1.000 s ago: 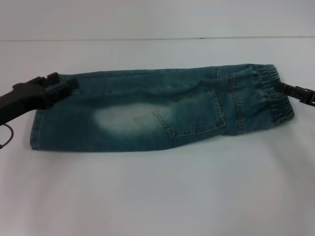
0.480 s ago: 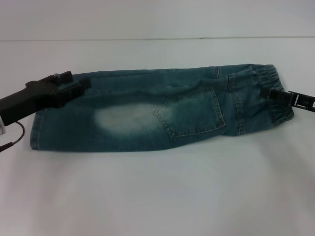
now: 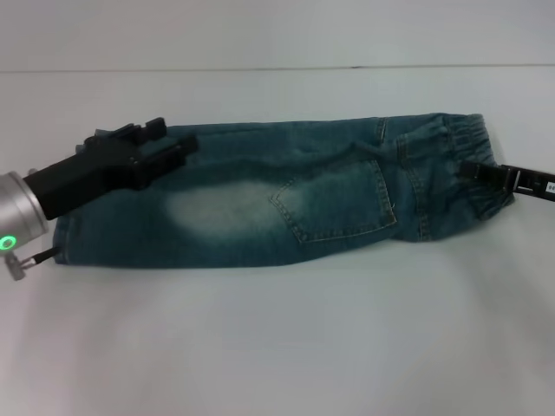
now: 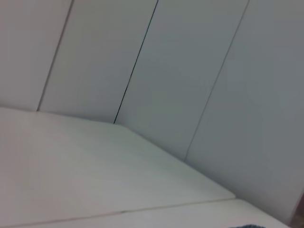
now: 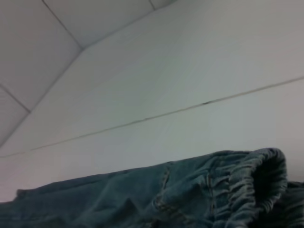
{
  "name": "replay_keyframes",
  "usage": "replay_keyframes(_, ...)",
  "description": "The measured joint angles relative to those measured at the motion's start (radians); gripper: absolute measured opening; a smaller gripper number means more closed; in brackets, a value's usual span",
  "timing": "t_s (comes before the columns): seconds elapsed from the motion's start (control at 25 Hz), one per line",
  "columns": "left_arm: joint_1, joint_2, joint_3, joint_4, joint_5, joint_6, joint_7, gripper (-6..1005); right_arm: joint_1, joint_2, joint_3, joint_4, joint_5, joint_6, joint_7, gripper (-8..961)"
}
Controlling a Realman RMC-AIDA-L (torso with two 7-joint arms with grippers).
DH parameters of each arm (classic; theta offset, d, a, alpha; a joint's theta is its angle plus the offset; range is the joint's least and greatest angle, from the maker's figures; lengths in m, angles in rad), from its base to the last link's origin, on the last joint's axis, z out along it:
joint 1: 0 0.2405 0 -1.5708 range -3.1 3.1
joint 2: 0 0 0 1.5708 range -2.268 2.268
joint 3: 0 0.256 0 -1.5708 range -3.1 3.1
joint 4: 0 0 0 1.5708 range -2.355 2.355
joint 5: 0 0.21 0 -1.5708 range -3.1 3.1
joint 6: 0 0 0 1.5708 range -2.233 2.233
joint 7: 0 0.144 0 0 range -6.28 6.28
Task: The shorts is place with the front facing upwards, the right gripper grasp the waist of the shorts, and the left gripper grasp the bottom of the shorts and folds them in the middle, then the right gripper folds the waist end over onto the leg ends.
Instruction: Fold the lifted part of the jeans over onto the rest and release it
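Blue denim shorts (image 3: 286,195) lie folded lengthwise on the white table (image 3: 277,338), back pocket up, leg ends to the left and elastic waist to the right. My left gripper (image 3: 173,147) hovers over the upper part of the leg end, and its arm hides the hem's upper corner. At the far right, my right gripper (image 3: 474,170) is on the waistband (image 3: 473,139) and is closing on it. In the right wrist view the gathered waistband (image 5: 256,180) stands close and slightly raised. A sliver of denim (image 4: 249,226) shows at the left wrist view's edge.
The white table runs all around the shorts. A pale wall (image 3: 277,30) rises behind the table's far edge. The left arm's silver wrist with a green light (image 3: 10,238) sits at the left border.
My left gripper has travelled right over the leg end and looms larger. The right gripper has shifted inward onto the waistband, which has drawn slightly left.
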State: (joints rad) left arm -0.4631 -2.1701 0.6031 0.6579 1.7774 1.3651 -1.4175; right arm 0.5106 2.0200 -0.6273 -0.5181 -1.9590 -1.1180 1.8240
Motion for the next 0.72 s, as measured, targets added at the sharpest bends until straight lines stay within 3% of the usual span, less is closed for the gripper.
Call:
replay_keyframes(0.08, -0.009, -0.001, 0.0, -0.043, -0.038, -0.001, 0.046, 671, -0.003, -0.001, 0.002, -0.019, 0.0, -0.041, 0.005, 269)
replay_keyframes(0.52, -0.147, -0.005, -0.009, -0.418, -0.167, -0.115, 0.399, 667, -0.055, -0.011, 0.054, -0.139, 0.006, -0.227, 0.088, 90)
replay_keyframes(0.6, -0.154, -0.005, -0.01, -0.441, -0.177, -0.121, 0.426, 666, -0.067, -0.013, 0.062, -0.158, 0.006, -0.264, 0.113, 89)
replay_keyframes(0.72, -0.199, -0.005, -0.054, -0.616, -0.261, -0.153, 0.681, 594, -0.089, -0.013, 0.071, -0.206, 0.007, -0.325, 0.15, 87)
